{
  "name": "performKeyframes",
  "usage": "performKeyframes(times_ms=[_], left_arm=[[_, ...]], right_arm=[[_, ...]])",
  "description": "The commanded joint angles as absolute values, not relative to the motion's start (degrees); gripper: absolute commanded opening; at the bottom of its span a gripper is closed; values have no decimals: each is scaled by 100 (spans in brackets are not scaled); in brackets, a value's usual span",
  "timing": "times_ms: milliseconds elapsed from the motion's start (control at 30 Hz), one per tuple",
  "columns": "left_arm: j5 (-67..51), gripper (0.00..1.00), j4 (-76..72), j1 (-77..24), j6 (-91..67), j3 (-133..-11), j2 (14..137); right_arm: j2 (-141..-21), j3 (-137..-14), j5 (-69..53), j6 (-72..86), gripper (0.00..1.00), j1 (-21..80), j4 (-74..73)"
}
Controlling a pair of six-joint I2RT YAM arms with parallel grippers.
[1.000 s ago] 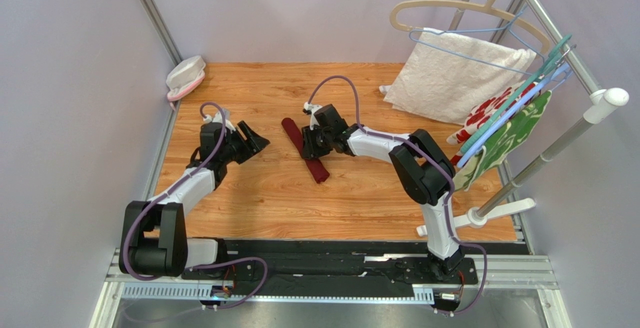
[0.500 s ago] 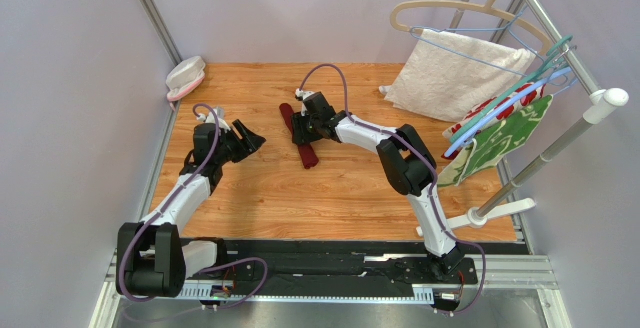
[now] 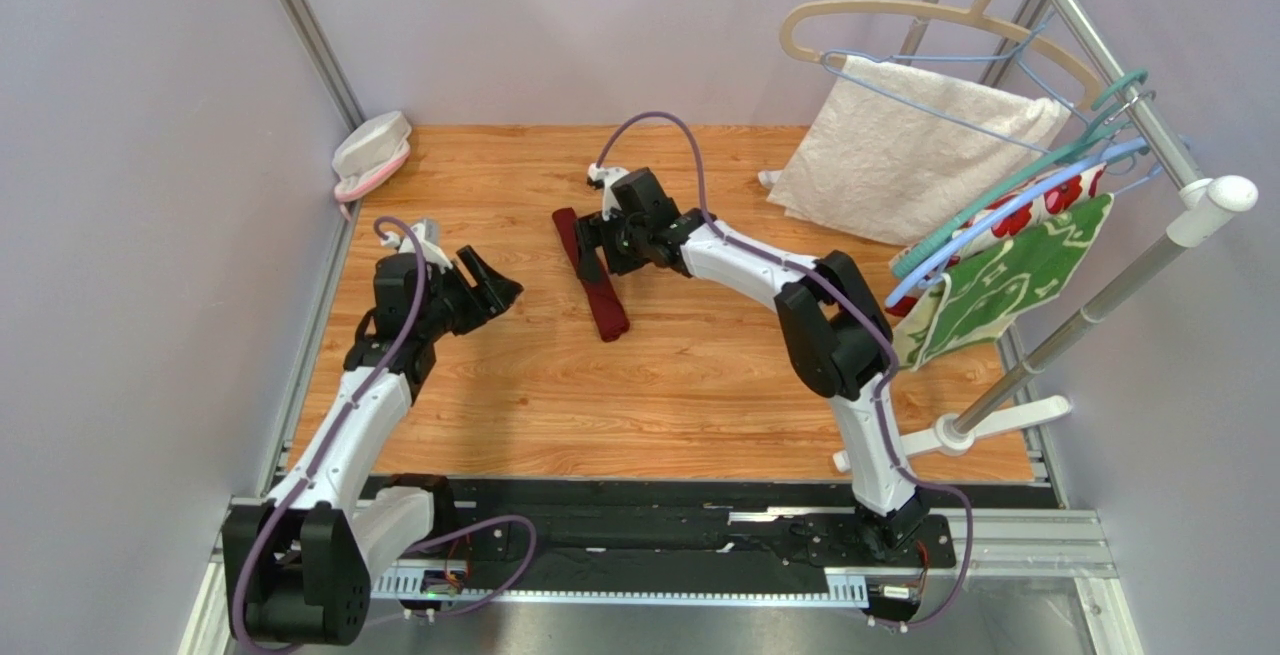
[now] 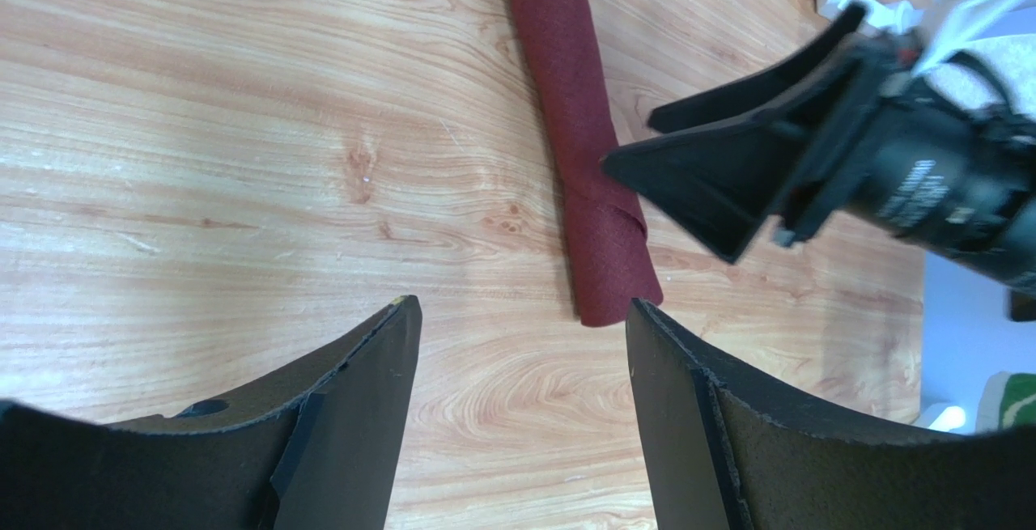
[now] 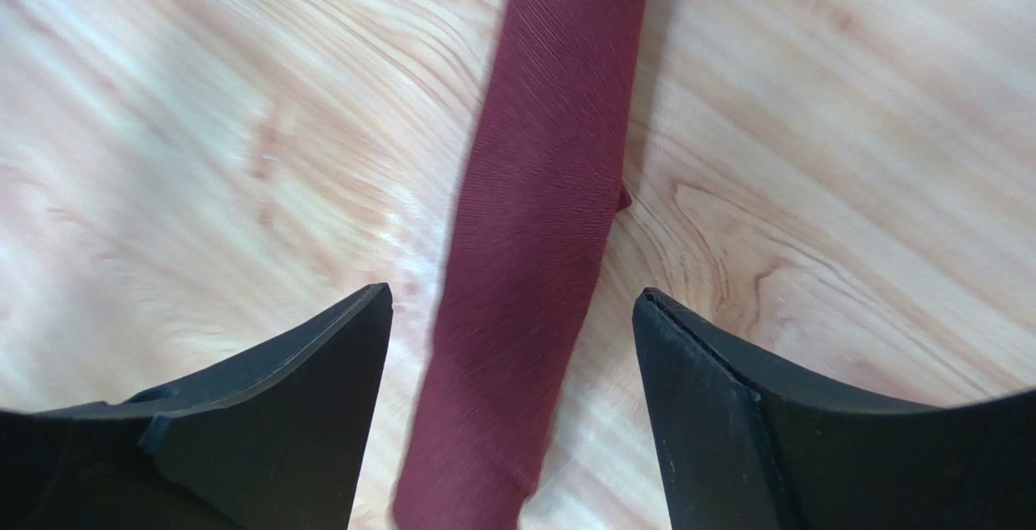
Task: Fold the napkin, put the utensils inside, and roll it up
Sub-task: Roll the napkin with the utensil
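Rolled napkin lies under the right end effector, between its wide-spread jaws.

The right hand has spread open, apparently off the rolled napkin, now shifted left.

Bright, even light from overhead fills the top view, which is sharp throughout; the arms cast only faint, soft shadows on the orange-brown wood-grain desk. The left wrist view is crisp, with a mild sheen on the wood and a blown-out white upper right corner. The right wrist view is smeared: grain streaked, the rolled dark red cloth napkin soft-edged, pale glare at left, black fingers sharper.
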State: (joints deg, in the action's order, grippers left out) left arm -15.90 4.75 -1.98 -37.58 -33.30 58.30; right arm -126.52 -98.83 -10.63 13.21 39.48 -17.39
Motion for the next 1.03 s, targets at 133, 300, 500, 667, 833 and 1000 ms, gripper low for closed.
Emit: performKeyframes(times_ms=[133, 300, 500, 667, 833, 1000], left_arm=[[-1362, 72, 1668, -132, -3244, -4113, 5098], [-1573, 73, 2258, -132, -2893, -4508, 4659], [-1767, 74, 3067, -132, -2110, -4948, 4079], [-1381, 77, 3349, -132, -1785, -4913, 3499], [-1301, 79, 3225, -132, -1828, -4772, 3261], [-1169, 80, 3253, -132, -1819, -4755, 3103]], right_arm=[[-10680, -9143, -827, 1274, 78, 3981, -1231], [-9548, -8132, -581, 1318, 78, 4069, -1160], [-8422, -6804, -220, 1415, 78, 4104, -1108], [-7647, -6127, 183, 1468, 78, 4096, -1090], [-7322, -5705, 527, 1441, 78, 4096, -1064], [-7146, -5564, 790, 1380, 78, 4104, -1063]])
